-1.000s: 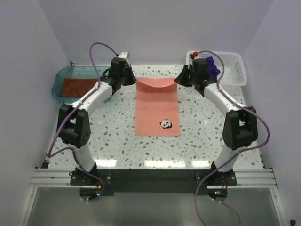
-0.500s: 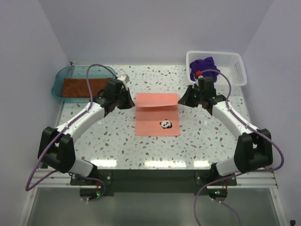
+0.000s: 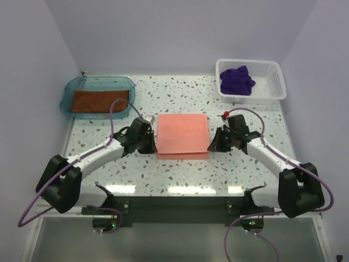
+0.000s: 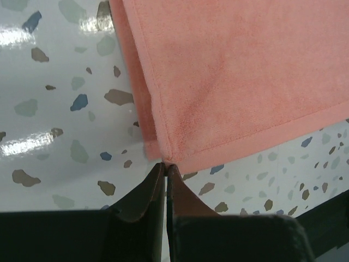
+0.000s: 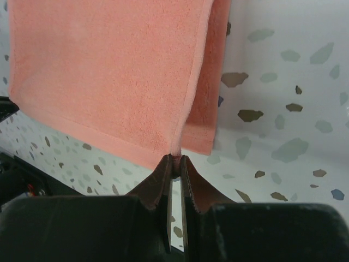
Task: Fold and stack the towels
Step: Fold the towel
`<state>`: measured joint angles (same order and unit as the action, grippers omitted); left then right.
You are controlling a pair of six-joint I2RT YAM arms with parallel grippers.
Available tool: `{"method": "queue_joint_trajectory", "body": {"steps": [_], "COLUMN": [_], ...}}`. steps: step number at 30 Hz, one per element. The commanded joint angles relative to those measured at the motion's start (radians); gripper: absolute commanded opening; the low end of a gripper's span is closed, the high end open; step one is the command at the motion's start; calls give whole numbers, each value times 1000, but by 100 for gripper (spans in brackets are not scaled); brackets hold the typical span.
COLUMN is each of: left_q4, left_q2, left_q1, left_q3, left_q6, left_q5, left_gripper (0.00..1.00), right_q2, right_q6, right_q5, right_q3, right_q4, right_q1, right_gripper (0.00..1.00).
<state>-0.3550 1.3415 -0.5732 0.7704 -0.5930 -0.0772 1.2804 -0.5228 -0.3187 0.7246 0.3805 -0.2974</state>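
While the salmon pink terry-cloth towel (image 3: 182,134) lies doubled on the speckled table (image 3: 180,170), left end effector (image 3: 150,143) pinching its near-left corner, right end effector (image 3: 214,143) pinching the near-right corner.

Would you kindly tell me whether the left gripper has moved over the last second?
Yes. The left gripper, shut on a corner of the salmon towel, has come toward the near edge of the table, away from the teal tray.
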Motion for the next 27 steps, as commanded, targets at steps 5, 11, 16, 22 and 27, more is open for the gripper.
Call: {"method": "queue_joint_trajectory", "body": {"steps": [5, 11, 16, 22, 27], "left_q4": [68, 119, 110, 77, 31], "left_q2": [-9, 47, 48, 30, -21], "left_q1": [-7, -27, -34, -36, -37], "left_q3": [-94, -108, -114, -95, -100], "left_q6": [-39, -41, -42, -42, -57], "left_q5": [36, 25, 65, 74, 117], "left_gripper": [0, 0, 0, 0, 24], "right_q2": [54, 134, 140, 136, 40], "right_q6": [-22, -42, -34, 0, 52], "right_q5": [-10, 15, 33, 52, 118], "right_q3": [-93, -105, -109, -93, -27], "right_q4": [-120, -180, -172, -117, -3], "right_q1": [-68, -106, -111, -115, -115], "right_gripper": [1, 1, 1, 27, 46]}}
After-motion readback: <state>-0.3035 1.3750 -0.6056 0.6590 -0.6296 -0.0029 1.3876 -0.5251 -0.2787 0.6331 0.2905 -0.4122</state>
